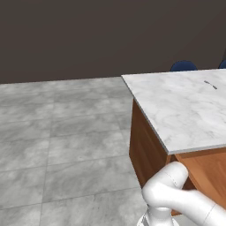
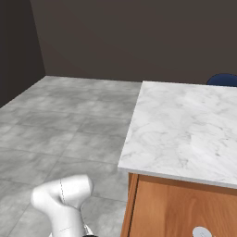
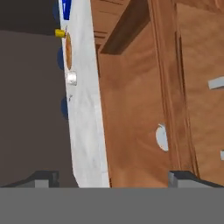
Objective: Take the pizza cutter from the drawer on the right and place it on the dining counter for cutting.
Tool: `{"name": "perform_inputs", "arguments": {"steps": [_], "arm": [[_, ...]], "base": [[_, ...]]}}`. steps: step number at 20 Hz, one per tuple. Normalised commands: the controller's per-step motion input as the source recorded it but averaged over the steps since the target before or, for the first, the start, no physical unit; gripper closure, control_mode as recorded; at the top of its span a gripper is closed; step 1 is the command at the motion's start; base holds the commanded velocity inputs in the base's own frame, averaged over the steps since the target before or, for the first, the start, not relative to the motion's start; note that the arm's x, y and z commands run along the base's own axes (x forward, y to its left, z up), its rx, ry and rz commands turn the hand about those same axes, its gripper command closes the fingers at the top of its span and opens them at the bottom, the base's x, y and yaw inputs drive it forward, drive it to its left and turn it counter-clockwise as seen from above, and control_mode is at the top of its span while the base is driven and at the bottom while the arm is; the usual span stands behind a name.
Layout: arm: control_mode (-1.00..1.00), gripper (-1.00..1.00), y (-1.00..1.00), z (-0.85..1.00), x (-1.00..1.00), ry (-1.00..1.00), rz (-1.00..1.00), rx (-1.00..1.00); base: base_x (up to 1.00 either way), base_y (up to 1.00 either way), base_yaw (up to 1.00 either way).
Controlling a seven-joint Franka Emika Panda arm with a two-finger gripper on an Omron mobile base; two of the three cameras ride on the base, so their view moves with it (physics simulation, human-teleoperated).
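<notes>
**Arm low beside the counter corner, jaws apart**

The counter fills the right of both base views: a thick white, grey-veined slab over a brown wooden body. In the left base view its near-left corner overhangs the wood just above the arm's white elbow, and the slab's left edge runs back to a far corner near the dark wall. In the right base view the slab's front edge runs across just above the wooden face, with the arm's elbow low and to the left of the corner, apart from it.

The grey tiled floor left of the counter lies open all the way to the dark wall. Blue chair backs show past the slab's far edge. A small thin dark mark lies on the slab near its far right; what it is cannot be told.

The hand view is rolled, so the slab stands as an upright white strip with the wooden body to its right. The gripper is spread wide with nothing between its fingertips; it looks along the counter's side. A pale round disc sits on the wood, and pale handle ends show at the right edge. Far along the slab stand a small silver cup, an orange-brown flat round thing, a yellow thing and a blue thing.

The pizza cutter cannot be made out.
</notes>
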Motion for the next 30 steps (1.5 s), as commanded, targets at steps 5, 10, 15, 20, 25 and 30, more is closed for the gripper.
{"name": "perform_inputs", "arguments": {"steps": [5, 10, 15, 20, 25, 30], "arm": [[-1.00, -1.00, 0.41, 0.13, 0.64, 0.28, 0.22, 0.00], [-1.00, -1.00, 0.64, 0.01, 0.58, 0.28, 0.24, 0.00], [-1.00, -1.00, 0.68, -0.02, 0.65, 0.30, 0.22, 0.00], [-1.00, -1.00, 0.36, -0.19, 0.73, 0.30, 0.22, -0.02], [-1.00, -1.00, 0.29, -0.11, 0.87, 0.26, 0.22, -0.03], [-1.00, -1.00, 0.23, -0.10, 0.90, 0.26, 0.17, -0.02]], "base": [[0.00, 0.00, 0.00], [0.00, 0.00, 0.00], [0.00, 0.00, 0.00], [0.00, 0.00, 0.00], [0.00, 0.00, 0.00], [0.00, 0.00, 0.00]]}}
